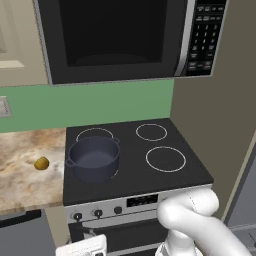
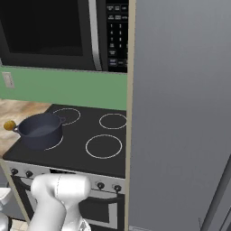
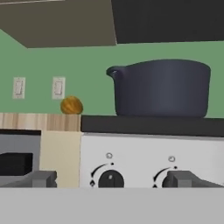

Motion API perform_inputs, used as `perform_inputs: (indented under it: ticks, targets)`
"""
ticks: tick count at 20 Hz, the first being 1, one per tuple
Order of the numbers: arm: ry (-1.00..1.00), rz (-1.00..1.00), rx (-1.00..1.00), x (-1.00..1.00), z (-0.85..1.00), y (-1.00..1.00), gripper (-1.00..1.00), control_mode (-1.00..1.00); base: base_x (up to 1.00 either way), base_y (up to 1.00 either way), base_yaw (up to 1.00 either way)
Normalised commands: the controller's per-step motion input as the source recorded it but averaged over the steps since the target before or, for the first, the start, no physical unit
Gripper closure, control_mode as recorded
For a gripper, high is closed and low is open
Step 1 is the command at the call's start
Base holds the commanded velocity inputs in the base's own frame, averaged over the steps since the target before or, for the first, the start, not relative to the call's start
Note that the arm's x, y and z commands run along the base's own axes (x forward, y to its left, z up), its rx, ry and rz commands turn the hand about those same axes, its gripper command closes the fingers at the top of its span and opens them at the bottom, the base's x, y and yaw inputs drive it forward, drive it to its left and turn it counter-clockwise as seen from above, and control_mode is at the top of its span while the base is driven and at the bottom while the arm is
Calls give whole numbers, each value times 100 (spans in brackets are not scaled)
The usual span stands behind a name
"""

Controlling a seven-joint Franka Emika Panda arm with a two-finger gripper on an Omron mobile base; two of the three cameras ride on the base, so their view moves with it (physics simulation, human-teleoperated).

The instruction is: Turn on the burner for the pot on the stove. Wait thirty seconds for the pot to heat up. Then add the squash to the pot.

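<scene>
Facing the stove (image 3: 148, 153) front panel low down, the claw (image 3: 111, 179) stands with tips spread apart and empty, the left knob (image 3: 110, 178) straight ahead between them. The pot (image 3: 161, 87) sits above on the front-left burner (image 1: 116, 174); the squash (image 3: 71, 105) lies left on the tabletop (image 1: 22, 170).

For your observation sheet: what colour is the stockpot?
Dark blue-grey stockpot, clearest in the hand view.
</scene>
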Motion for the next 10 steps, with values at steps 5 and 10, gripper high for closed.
perform_inputs:
  ticks: [5,10]
  targets:
    - [0,0,0,31,-22,0,-100,-100,0,0,0]
    - [0,0,0,34,-16,0,-100,-100,0,0,0]
